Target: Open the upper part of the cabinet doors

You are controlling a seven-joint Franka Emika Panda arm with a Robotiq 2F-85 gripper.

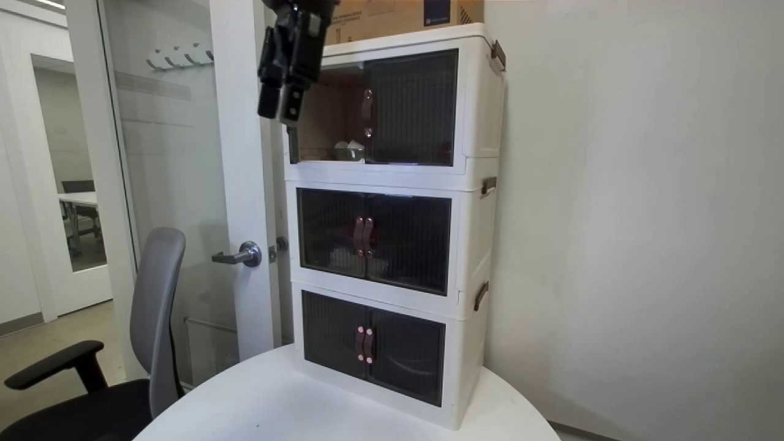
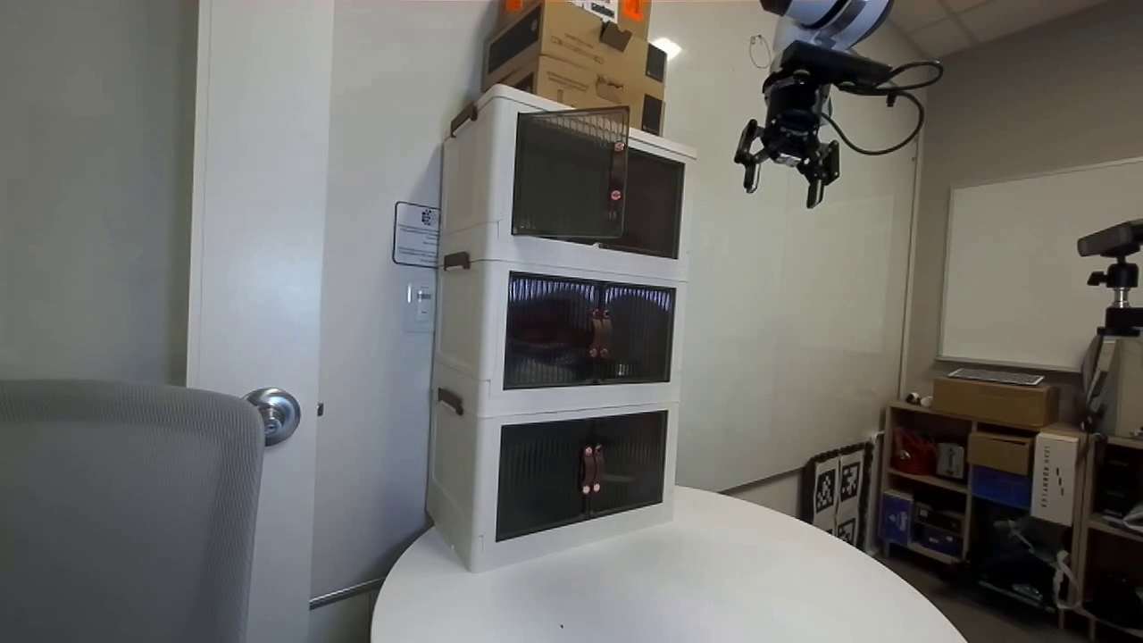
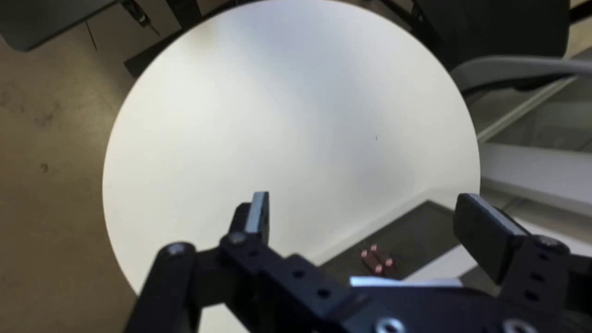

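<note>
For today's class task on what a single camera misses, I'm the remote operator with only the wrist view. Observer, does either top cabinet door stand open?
Observer: Yes. In an exterior view, the left-hand top door, as one faces the cabinet, is swung outward.
Operator: And its neighbour?
Observer: The right-hand top door looks shut in an exterior view.
Operator: Am I touching either?
Observer: No. In an exterior view, the end effector hangs apart from both.
</note>
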